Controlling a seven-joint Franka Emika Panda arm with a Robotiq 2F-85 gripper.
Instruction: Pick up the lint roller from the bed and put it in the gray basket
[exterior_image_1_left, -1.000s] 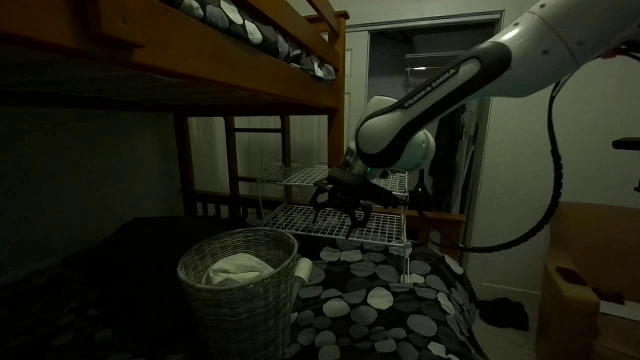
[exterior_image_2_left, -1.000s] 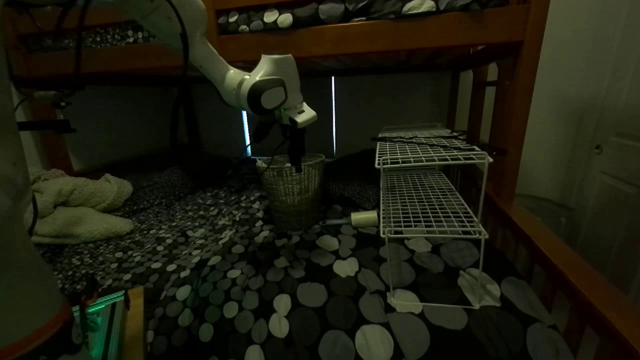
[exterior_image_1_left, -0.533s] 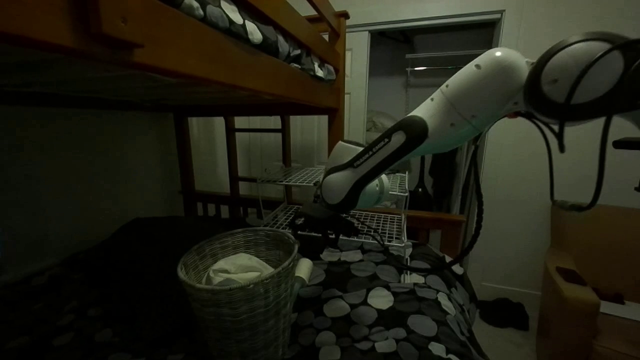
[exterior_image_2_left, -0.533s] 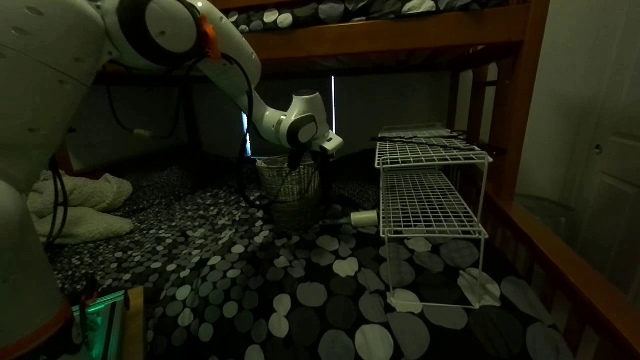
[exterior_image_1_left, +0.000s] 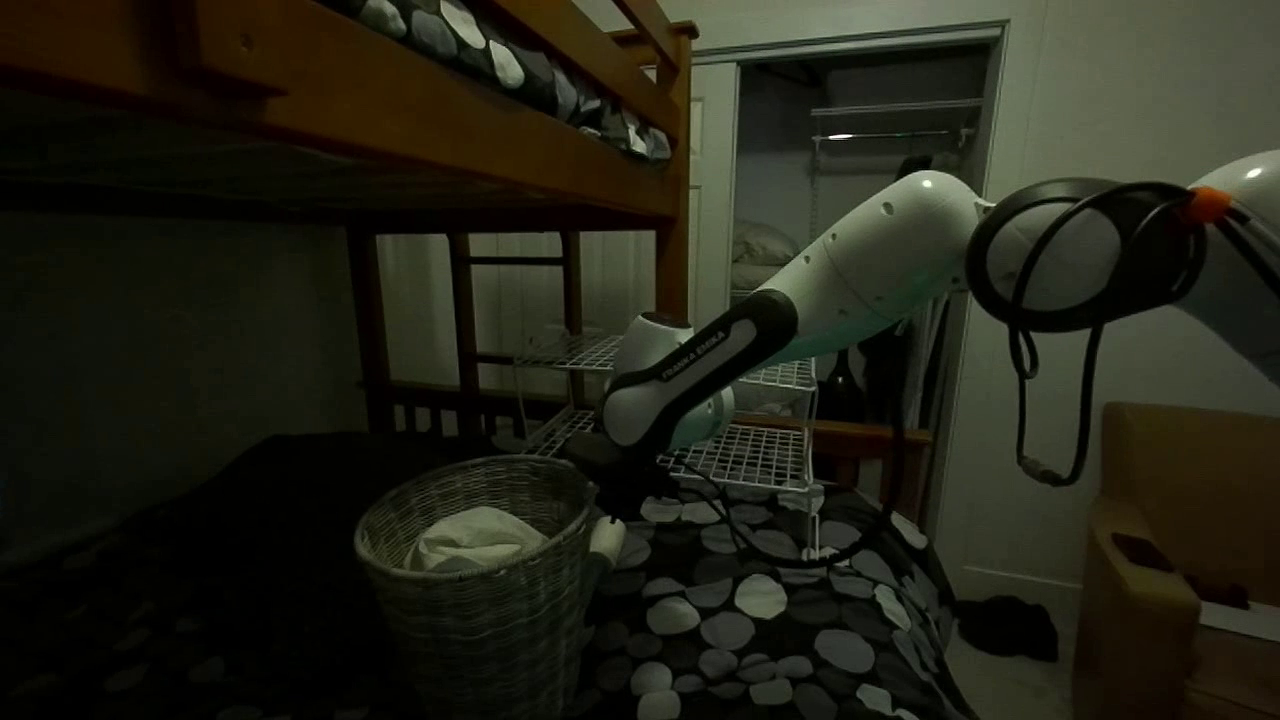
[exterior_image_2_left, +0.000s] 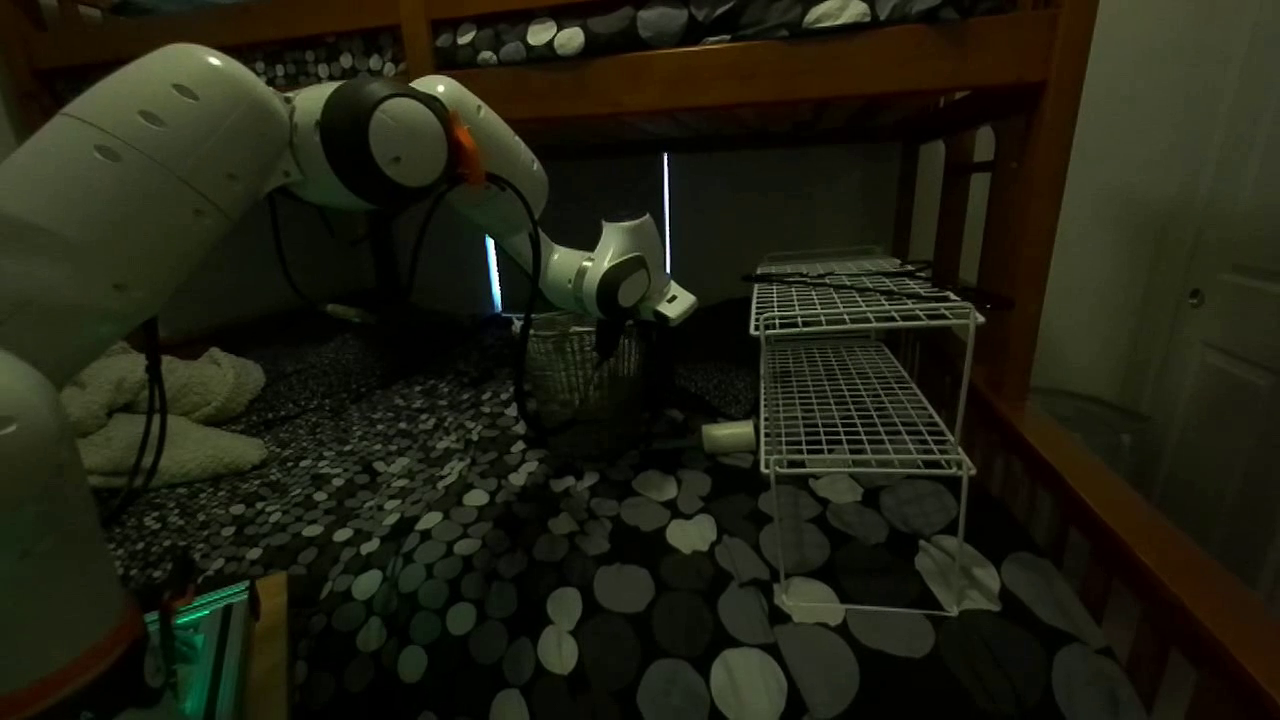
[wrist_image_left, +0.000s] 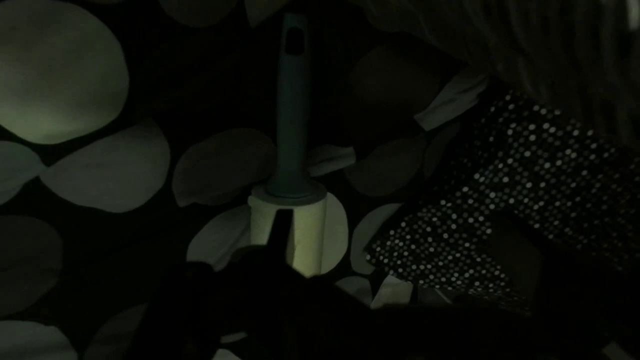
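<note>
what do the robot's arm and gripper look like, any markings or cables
The arm has smooth, rounded white segments with black trim and FRANKA EMIKA lettering. Black cables hang in loops from it, an orange piece sits near a joint, and an orange-red ring shows low down. The gripper looks nearly black; the gloom hides finer detail.

lint roller (exterior_image_2_left: 729, 437) on bed (exterior_image_2_left: 625, 588)
</note>
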